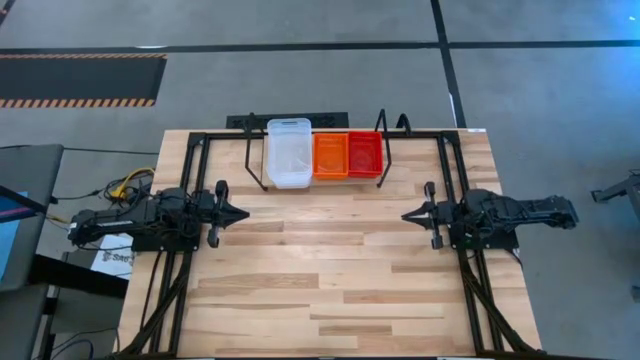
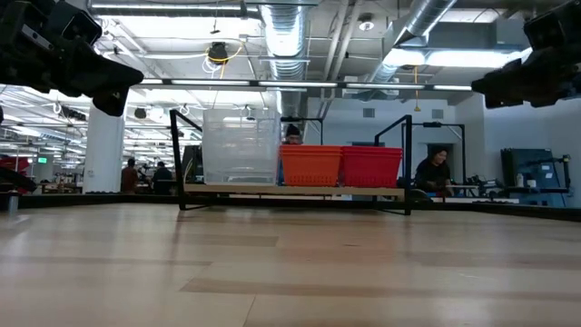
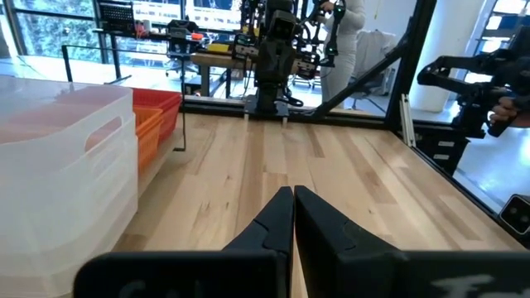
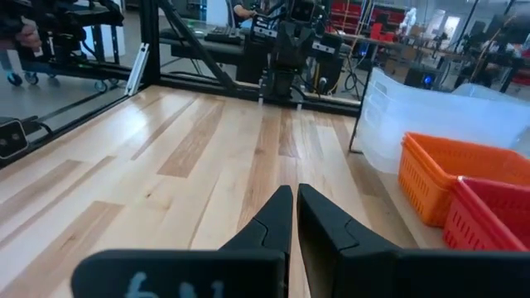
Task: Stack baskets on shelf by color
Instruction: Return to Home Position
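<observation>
While both arms wait, the shelf (image 2: 300,192) stands loaded by colour

Where it sits at the far edge of the table (image 1: 330,290), a clear basket (image 1: 289,152), an orange basket (image 1: 330,156) and a red basket (image 1: 365,153) line up side by side. The left gripper (image 1: 243,213) and right gripper (image 1: 406,214) hover well apart at mid-table, the left shut and the right slightly open, holding nothing.

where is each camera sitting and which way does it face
high: overhead, straight down on table; both arms, left gripper, right gripper.
low: table-top height, level toward the baskets; arms in top corners.
left wrist: past its shut fingers toward the right arm.
right wrist: mirror, toward the left arm.
shared: all four show the baskets.
</observation>
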Robot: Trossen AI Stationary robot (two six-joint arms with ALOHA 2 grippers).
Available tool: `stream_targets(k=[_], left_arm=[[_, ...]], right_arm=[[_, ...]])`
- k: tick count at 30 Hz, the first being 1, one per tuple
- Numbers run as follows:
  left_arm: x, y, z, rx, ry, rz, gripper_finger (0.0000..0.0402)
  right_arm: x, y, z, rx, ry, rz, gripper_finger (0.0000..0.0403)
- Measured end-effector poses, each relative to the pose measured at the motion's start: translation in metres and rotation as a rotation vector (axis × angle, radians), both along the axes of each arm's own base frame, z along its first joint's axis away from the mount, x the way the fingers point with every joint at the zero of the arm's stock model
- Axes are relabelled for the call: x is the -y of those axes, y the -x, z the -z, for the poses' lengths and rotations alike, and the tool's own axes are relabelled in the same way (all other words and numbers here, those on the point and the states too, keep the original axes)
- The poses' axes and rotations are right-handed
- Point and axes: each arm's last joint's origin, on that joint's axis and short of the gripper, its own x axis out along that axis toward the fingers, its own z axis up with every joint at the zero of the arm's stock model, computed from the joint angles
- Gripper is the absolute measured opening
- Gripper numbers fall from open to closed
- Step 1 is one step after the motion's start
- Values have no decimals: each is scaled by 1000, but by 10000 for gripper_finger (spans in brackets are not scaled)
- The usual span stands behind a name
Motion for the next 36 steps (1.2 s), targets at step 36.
stream_targets(k=[36], left_arm=[[-2,0,1,-5,1,-65,0]], right_arm=[[1,0,2,-27,42,21,43]])
